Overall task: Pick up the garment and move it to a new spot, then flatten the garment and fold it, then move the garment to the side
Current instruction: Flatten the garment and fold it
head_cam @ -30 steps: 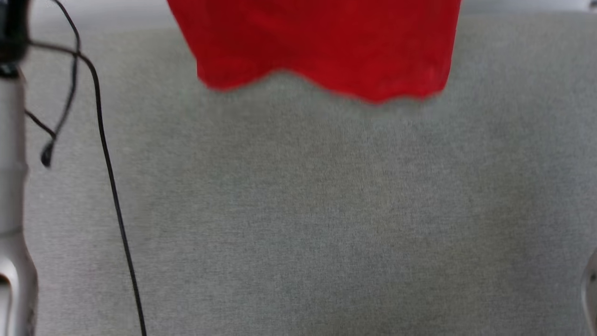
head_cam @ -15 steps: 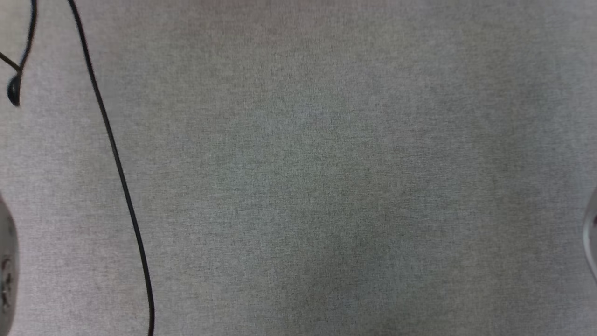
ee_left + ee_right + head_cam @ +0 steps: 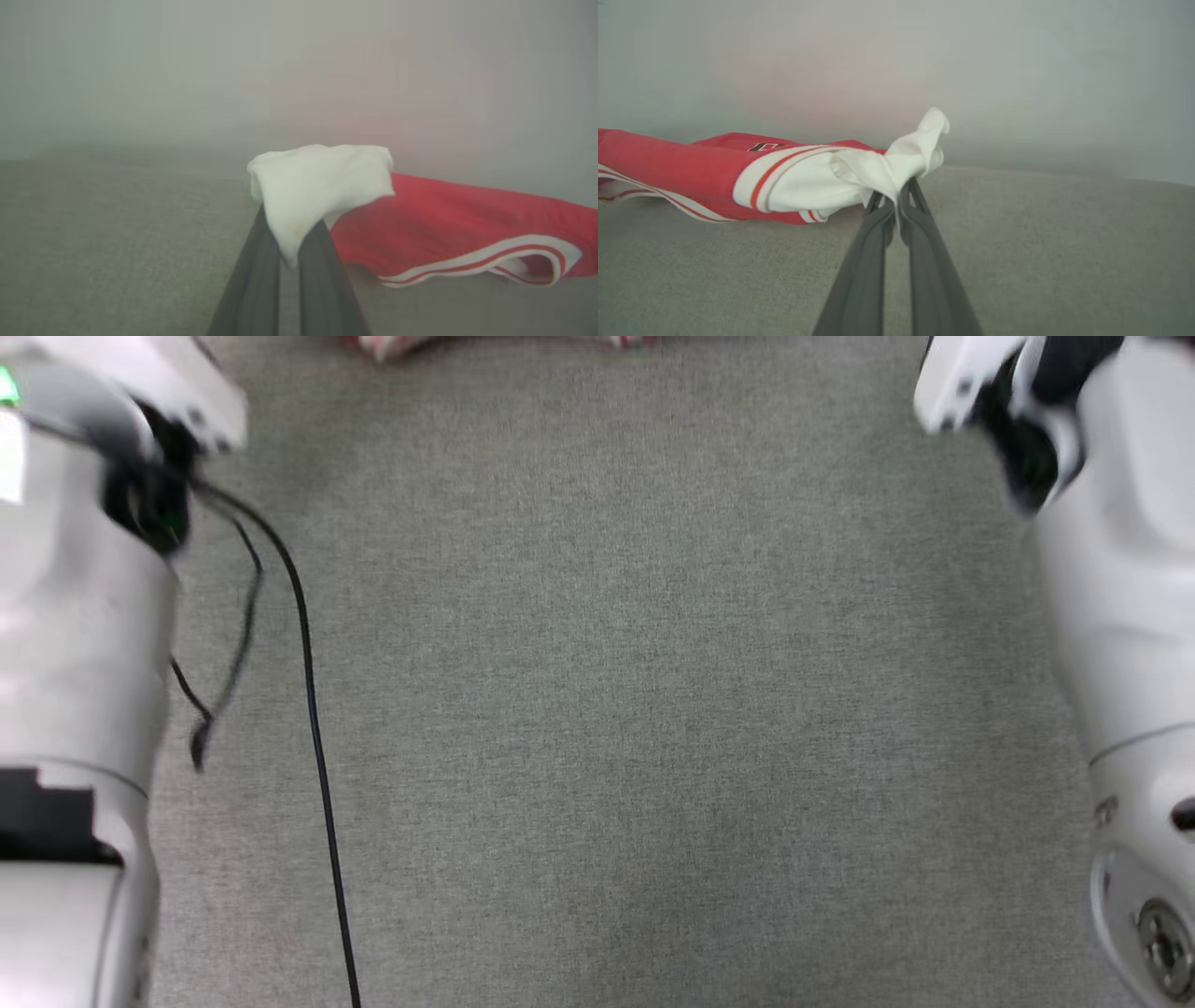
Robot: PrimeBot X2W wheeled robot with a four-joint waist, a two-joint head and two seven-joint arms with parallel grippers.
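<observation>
In the left wrist view the left end effector (image 3: 290, 226) is clamped shut on a bunch of white sleeve cloth of the garment (image 3: 444, 219), which puffs out above the fingertips at the frame's centre. The red body trails off to the right, with striped red-and-white trim curling at the lower right, low over the grey fabric-covered counter (image 3: 117, 256).

In the right wrist view the right end effector (image 3: 896, 205) is likewise pinched closed on white sleeve cloth at centre frame. The garment (image 3: 668, 163) stretches away to the left edge, and a bit of black lettering shows on the red. Its lower fold seems to touch the counter (image 3: 1041, 261), though the blur makes that uncertain.

In the head view the pale left forearm (image 3: 75, 616) and right forearm (image 3: 1120, 597) flank the bare counter (image 3: 653, 709). A black cable (image 3: 313, 709) runs down the left side. A blurred red-and-white sliver at the top edge is probably the garment (image 3: 383, 343).
</observation>
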